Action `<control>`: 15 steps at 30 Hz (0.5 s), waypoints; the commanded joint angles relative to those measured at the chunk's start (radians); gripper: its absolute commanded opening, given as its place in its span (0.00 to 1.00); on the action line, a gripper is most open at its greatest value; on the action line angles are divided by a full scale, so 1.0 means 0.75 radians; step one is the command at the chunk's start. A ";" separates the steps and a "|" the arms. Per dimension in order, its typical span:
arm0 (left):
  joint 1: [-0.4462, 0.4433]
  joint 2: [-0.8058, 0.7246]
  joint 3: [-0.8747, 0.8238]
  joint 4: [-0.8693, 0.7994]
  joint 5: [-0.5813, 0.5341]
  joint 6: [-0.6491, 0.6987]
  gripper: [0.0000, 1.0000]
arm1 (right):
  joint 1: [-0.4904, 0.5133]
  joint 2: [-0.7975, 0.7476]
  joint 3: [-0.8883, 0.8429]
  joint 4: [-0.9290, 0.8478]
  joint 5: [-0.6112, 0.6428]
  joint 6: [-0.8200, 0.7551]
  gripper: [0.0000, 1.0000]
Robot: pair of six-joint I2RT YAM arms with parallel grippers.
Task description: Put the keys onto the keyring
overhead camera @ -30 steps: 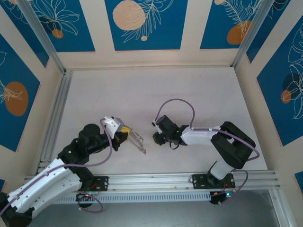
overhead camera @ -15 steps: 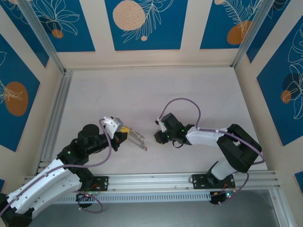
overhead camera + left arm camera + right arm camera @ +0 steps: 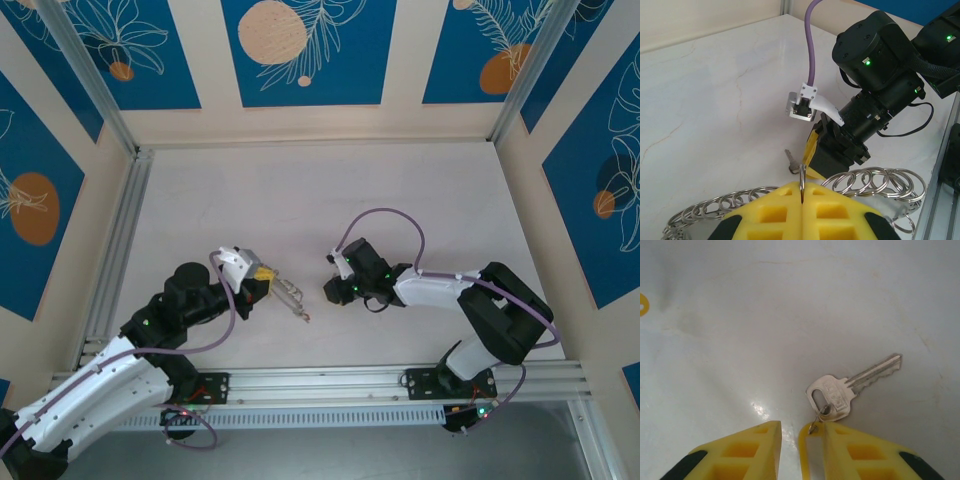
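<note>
Left gripper (image 3: 802,194) pinching keyring (image 3: 802,176), held left of centre | right gripper (image 3: 799,430) slightly spread, key (image 3: 832,396) flat on table (image 3: 790,300) just past its tips | step: likely picking up key | next: grip key's head, lift, thread onto keyring

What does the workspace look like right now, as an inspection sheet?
Surface: pale, faintly veined table.
Job's things: one silver key lies flat on it; keyring pinched upright, small rings fanned either side.
Clutter: nothing seen.
Grippers: left gripper shut on the keyring; right gripper open, just behind the key.
Cables: purple cable arched over the right arm, another on the left arm.
Surroundings: blue floral wall panels, aluminium rails.
</note>
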 commanded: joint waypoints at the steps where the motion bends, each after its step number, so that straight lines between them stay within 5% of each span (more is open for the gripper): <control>1: 0.010 -0.024 0.006 0.051 -0.014 0.006 0.00 | 0.006 0.006 0.014 0.001 -0.014 -0.014 0.27; 15: 0.009 -0.043 0.003 0.052 -0.013 0.006 0.00 | 0.012 0.055 0.039 0.009 0.010 -0.030 0.21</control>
